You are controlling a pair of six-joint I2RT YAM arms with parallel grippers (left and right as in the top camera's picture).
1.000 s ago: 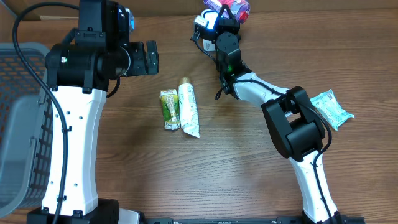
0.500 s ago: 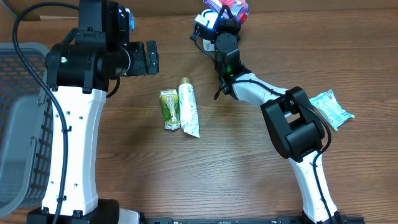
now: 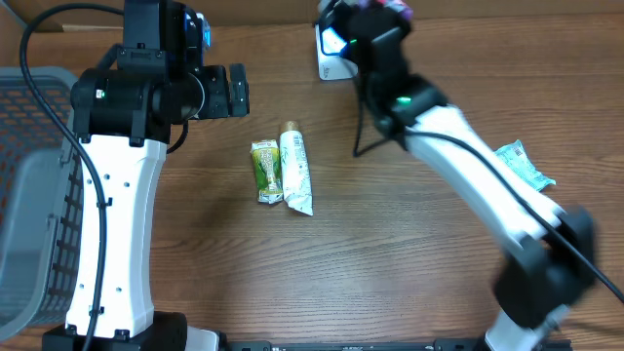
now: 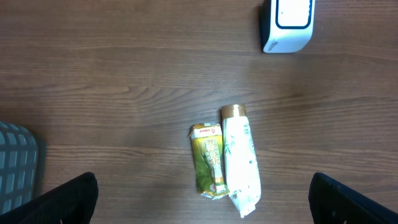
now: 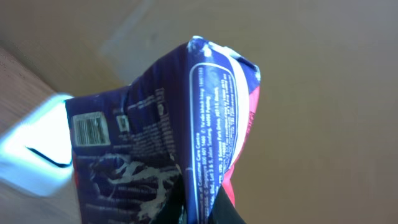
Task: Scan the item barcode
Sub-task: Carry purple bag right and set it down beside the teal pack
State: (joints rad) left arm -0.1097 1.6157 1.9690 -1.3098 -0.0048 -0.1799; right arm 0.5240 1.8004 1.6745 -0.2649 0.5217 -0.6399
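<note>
Scan step, seemingly: right end effector [image 3: 373, 17] clenched on purple packet [image 5: 186, 118] near white scanner [image 3: 331, 62] at far edge of surface [image 3: 390, 253], left end effector [image 3: 226, 91] released; next, packet must be set down at right, by teal packet.

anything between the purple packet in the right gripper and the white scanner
Nothing visible. The right gripper holds the purple packet close beside the white scanner, with no object between them. The tube and the green sachet lie well away from both.
</note>
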